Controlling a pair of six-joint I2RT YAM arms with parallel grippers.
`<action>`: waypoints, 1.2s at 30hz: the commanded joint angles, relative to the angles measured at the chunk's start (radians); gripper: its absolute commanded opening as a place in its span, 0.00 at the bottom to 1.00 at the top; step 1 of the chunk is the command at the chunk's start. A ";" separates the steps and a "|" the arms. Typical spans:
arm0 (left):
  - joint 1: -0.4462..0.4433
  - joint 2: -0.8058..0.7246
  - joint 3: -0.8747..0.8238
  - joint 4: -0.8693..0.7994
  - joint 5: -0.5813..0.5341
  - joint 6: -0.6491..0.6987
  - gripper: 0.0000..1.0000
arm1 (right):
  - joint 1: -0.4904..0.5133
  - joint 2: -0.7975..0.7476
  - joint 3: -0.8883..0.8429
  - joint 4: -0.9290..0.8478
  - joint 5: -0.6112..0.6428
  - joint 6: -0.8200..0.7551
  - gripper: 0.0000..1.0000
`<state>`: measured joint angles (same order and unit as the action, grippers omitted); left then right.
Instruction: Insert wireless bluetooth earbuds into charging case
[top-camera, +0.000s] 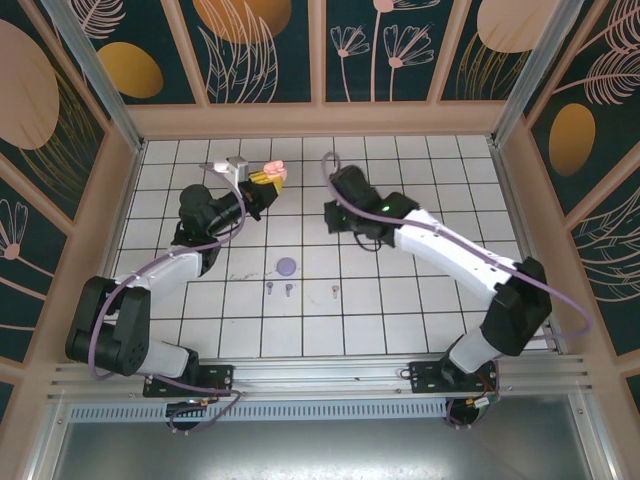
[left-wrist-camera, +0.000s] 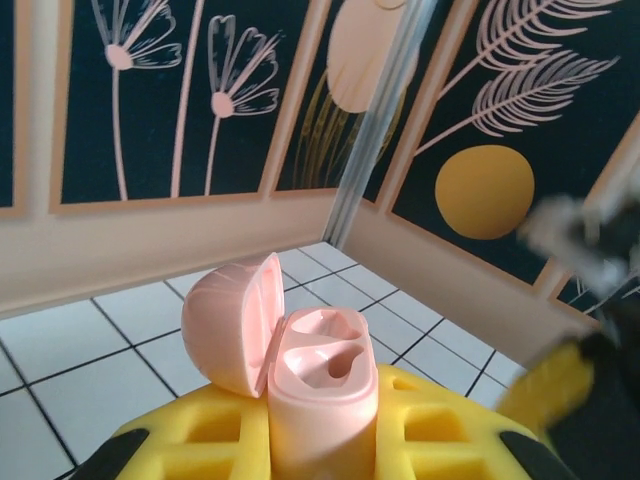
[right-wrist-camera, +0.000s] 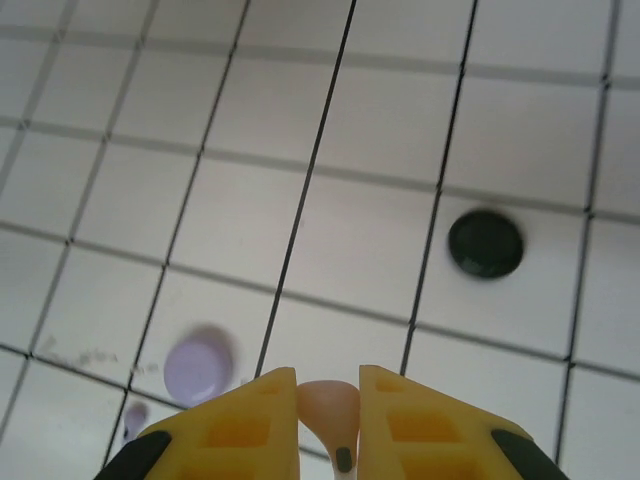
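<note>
Pink: one earbud pinched in right end effector, one open case in left end effector.

Open pink case in left tool

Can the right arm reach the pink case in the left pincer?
Probably yes: the left pincer holds the pink case, lid open, and only bare tiles separate it from the right pincer with its pink earbud.

On my white tiled table I see a round purple case, two purple earbuds just nearer me, a pink earbud beside them, and a black case.
</note>
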<state>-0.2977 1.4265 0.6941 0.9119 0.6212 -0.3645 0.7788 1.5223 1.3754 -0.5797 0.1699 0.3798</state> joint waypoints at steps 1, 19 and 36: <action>-0.051 -0.021 -0.038 0.166 0.015 0.107 0.00 | -0.047 -0.062 0.075 0.033 -0.063 -0.087 0.17; -0.233 0.100 -0.065 0.403 0.036 0.324 0.00 | -0.079 -0.247 -0.036 0.356 -0.354 -0.300 0.17; -0.243 0.119 -0.046 0.417 0.064 0.329 0.00 | -0.028 -0.274 -0.180 0.489 -0.424 -0.253 0.17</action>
<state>-0.5327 1.5406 0.6254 1.2800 0.6666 -0.0521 0.7357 1.2507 1.2118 -0.1528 -0.2409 0.1135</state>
